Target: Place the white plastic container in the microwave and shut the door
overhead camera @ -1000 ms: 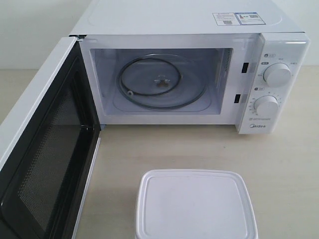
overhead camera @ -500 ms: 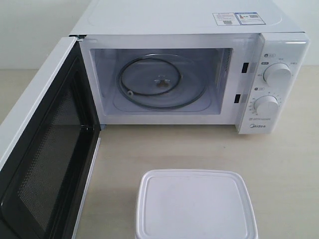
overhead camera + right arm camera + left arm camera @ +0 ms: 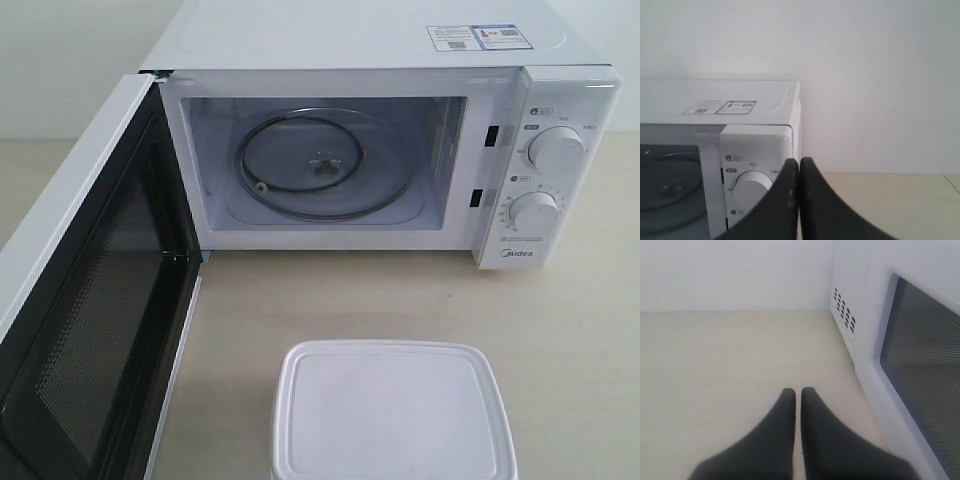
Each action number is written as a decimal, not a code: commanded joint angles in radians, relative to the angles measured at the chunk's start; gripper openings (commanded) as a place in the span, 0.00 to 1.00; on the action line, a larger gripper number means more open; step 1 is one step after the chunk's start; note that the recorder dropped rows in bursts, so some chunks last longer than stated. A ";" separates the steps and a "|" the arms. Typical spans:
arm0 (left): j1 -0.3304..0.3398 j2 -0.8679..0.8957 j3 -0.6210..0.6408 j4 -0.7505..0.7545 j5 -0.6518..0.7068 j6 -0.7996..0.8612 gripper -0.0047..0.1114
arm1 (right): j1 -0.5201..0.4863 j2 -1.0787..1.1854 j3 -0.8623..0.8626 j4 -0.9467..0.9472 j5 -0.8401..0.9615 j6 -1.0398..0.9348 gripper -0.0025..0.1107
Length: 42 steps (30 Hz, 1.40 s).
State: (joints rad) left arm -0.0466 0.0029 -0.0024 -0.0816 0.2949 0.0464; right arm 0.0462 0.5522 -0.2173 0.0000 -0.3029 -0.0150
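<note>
The white plastic container [image 3: 392,410] sits lidded on the table near the front edge, in front of the microwave [image 3: 380,150]. The oven cavity is empty, showing its glass turntable [image 3: 322,165]. The door [image 3: 85,300] stands swung wide open to the left, black mesh face inward. Neither gripper shows in the exterior view. My left gripper [image 3: 798,392] is shut and empty over bare table, beside the door's outer window [image 3: 922,365]. My right gripper [image 3: 799,162] is shut and empty, held at knob height to the right of the microwave [image 3: 740,150].
The light wooden table [image 3: 420,300] runs between the oven and the container. Two round knobs [image 3: 556,150] sit on the control panel at right. A white wall [image 3: 880,75] stands behind. The open door takes up the left front of the table.
</note>
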 commanded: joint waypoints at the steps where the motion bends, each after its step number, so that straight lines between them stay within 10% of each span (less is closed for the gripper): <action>1: 0.003 -0.003 0.002 -0.008 0.001 0.006 0.08 | -0.006 0.006 -0.008 -0.006 -0.034 0.006 0.02; 42: 0.003 -0.003 0.002 -0.008 0.001 0.006 0.08 | -0.006 0.075 -0.016 -0.011 -0.170 0.179 0.02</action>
State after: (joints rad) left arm -0.0466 0.0029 -0.0024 -0.0816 0.2949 0.0464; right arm 0.0462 0.5854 -0.2197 0.0000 -0.4612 0.1590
